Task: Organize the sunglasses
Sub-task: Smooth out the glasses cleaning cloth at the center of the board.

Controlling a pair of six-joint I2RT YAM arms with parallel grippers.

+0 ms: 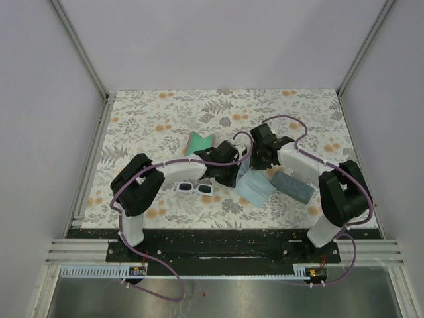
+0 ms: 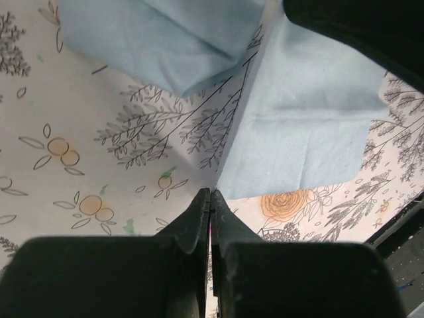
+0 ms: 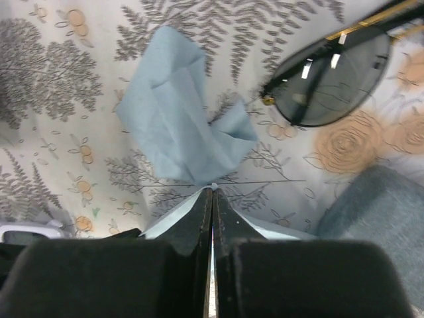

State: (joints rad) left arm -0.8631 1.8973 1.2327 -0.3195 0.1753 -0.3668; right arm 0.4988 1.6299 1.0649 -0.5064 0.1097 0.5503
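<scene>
Two right fingers (image 3: 197, 222) closed, wire sunglasses (image 3: 334, 83) beyond, apart

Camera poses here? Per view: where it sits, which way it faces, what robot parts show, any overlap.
Top external: above and behind the bases, looking down on the floral table; left arm and right arm both show.
Left wrist: on the left arm, looking down past shut left fingers at light-blue cloth.
Right wrist: on the right arm, looking past shut right fingers at wire-frame sunglasses and a grey case.
Shared: both wrist views show the light-blue cloth.
</scene>
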